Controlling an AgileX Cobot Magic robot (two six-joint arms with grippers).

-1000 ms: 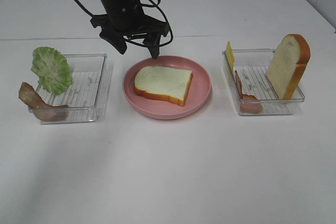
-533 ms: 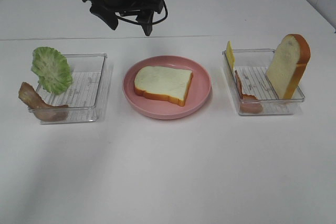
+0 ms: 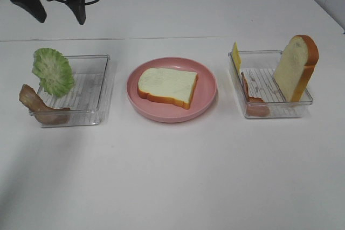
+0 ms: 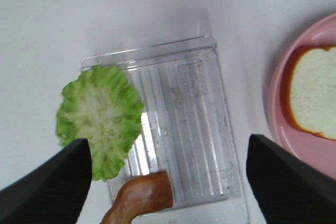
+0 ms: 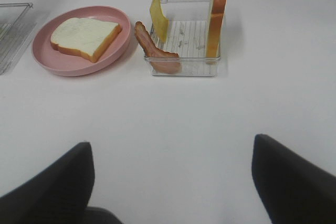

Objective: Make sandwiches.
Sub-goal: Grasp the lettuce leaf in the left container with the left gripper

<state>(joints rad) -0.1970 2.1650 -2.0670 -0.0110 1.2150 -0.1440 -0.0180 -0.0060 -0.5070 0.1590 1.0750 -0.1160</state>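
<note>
One white bread slice with orange-brown crust lies flat on the pink plate; it also shows in the left wrist view and the right wrist view. Nothing lies on the slice. My left gripper is open and empty, high over the table's far left, behind the left tray. In its wrist view the gripper hangs above the lettuce and bacon. My right gripper is open and empty above bare table near the front, and is out of the exterior view.
The left clear tray holds green lettuce and a brown bacon strip. The right clear tray holds a yellow cheese slice, a pinkish-brown strip and an upright bread slice.
My left gripper has moved from just behind the pink plate up and to the left, to above the far left of the table. The food has not moved.
</note>
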